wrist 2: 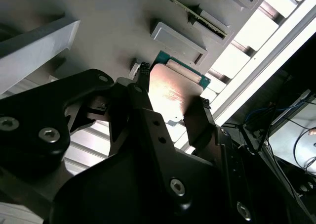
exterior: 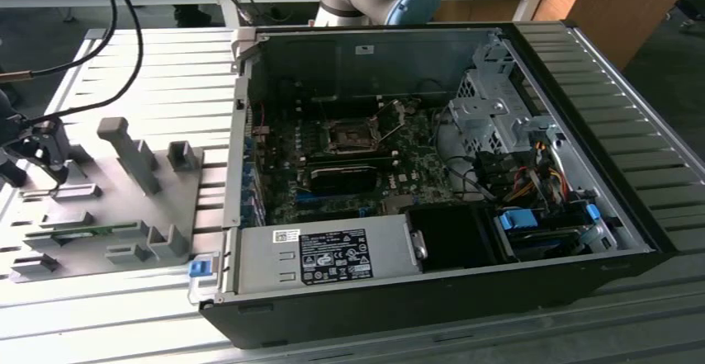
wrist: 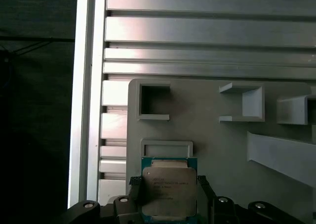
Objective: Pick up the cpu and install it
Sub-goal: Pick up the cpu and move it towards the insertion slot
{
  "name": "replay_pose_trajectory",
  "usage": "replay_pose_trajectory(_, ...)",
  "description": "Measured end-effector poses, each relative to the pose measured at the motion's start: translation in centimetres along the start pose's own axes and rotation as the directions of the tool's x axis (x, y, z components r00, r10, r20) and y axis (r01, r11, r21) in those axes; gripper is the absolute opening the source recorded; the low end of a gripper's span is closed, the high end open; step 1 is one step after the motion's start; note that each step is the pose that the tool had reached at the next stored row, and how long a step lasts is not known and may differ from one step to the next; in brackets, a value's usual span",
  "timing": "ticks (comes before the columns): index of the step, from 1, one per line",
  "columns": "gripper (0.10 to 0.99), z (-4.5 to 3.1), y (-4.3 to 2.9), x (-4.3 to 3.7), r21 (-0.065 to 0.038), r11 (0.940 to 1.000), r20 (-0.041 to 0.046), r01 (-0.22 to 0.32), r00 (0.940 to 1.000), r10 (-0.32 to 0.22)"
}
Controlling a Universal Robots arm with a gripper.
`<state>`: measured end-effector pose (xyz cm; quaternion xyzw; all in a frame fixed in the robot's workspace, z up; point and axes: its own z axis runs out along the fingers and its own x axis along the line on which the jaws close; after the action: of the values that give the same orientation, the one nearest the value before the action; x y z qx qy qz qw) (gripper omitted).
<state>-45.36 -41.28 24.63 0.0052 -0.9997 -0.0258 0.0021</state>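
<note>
— Black jointed metal sits closest to the lens. What is it?

— That is my gripper [wrist 2: 173,93], seen in the second wrist view. Its two dark fingers [wrist 2: 197,122] reach forward, one on each side of the cpu [wrist 2: 175,85]. Their tips press against opposite edges of the chip. I am pinching it.

— What does the cpu look like?

— It is small, flat and square. A silvery-grey metal lid faces up, with a thin green border around it. In the first wrist view the cpu [wrist: 169,187] sits level between my fingertips [wrist: 136,187].

— Where is it?

— It is over a pale grey fixture plate [wrist: 212,135], just beside a low rectangular frame [wrist: 167,147] moulded into that plate. A square pocket [wrist: 154,101] lies beyond the frame. The chip hangs clear of the plate.

— And the wider scene?

— In the exterior view my gripper [exterior: 46,158] is at the exterior view's left, above the plate's edge. The plate lies on a slatted aluminium table [exterior: 177,75]. An open computer case [exterior: 441,306] lies on its side in the middle of that table. Inside it the green motherboard [exterior: 292,203] shows, with the dark square socket [exterior: 352,137] near its centre, ringed by a metal frame. The cpu is outside the case, well apart from that socket.
</note>
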Motion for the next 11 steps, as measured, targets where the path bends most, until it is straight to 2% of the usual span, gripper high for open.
replay_pose_trajectory(11, 0.529, -0.41, 0.03, 0.0, 0.0, 1.0, -0.0002, 0.0, 1.0, 0.0)
